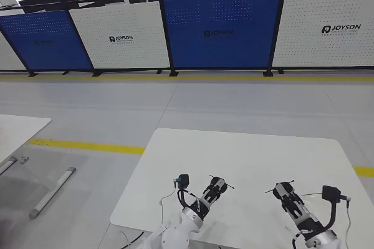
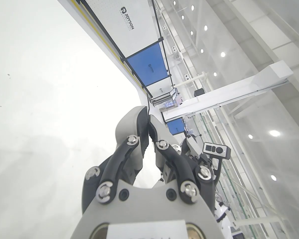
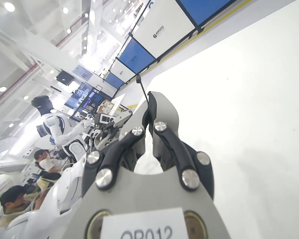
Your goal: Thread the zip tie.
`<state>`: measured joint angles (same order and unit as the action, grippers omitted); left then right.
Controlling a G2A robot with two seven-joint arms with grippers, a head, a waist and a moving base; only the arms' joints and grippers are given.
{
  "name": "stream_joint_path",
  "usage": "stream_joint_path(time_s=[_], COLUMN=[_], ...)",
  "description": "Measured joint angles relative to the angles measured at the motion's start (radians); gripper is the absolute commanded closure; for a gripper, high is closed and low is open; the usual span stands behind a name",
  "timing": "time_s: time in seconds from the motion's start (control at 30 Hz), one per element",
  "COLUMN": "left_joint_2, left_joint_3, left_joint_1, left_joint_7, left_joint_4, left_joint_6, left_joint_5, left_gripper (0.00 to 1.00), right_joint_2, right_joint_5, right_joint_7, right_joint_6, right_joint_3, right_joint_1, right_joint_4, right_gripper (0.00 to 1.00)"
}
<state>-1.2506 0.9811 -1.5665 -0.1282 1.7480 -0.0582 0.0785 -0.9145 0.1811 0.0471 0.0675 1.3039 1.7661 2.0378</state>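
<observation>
Both grippers hover well above the near part of the white table (image 1: 249, 155), side by side with a gap between them. My right gripper (image 1: 278, 187) (image 3: 149, 95) is shut on a thin black zip tie (image 3: 142, 88), whose small square head sticks out past the fingertips. In the top view this zip tie (image 1: 287, 183) shows as a short black line across the gripper's tip. My left gripper (image 1: 218, 182) (image 2: 148, 115) is shut on another thin black strip (image 1: 229, 185) (image 2: 147, 100), of which a short end juts beyond its tip. The two strips do not touch.
A second white table (image 1: 12, 131) stands off to the left across a strip of floor. A yellow floor line (image 1: 87, 146) runs behind the tables. Blue and white pegboard panels (image 1: 218, 34) close off the back. The table surface beyond the grippers is bare.
</observation>
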Motion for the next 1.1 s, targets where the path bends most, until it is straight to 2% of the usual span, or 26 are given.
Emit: stream_joint_path(time_s=[0.13, 0.33, 0.9, 1.0, 1.1], left_joint_2=[0.0, 0.0, 0.0, 0.0, 0.0], left_joint_3=[0.0, 0.0, 0.0, 0.0, 0.0], left_joint_1=[0.0, 0.0, 0.0, 0.0, 0.0], left_joint_7=[0.0, 0.0, 0.0, 0.0, 0.0], left_joint_4=[0.0, 0.0, 0.0, 0.0, 0.0], left_joint_6=[0.0, 0.0, 0.0, 0.0, 0.0], left_joint_5=[0.0, 0.0, 0.0, 0.0, 0.0], left_gripper=[1.0, 1.0, 1.0, 1.0, 1.0], right_joint_2=[0.0, -0.013, -0.015, -0.015, -0.01], right_joint_5=[-0.021, 0.003, -0.006, -0.069, -0.156], right_joint_7=[-0.056, -0.167, -0.166, -0.123, -0.018], right_joint_6=[0.071, 0.136, 0.14, 0.148, 0.171], right_joint_3=[0.06, 0.062, 0.061, 0.086, 0.148], right_joint_1=[0.085, 0.152, 0.151, 0.145, 0.142], right_joint_4=[0.028, 0.02, 0.012, 0.0, -0.012], right_gripper=[1.0, 1.0, 1.0, 1.0, 1.0])
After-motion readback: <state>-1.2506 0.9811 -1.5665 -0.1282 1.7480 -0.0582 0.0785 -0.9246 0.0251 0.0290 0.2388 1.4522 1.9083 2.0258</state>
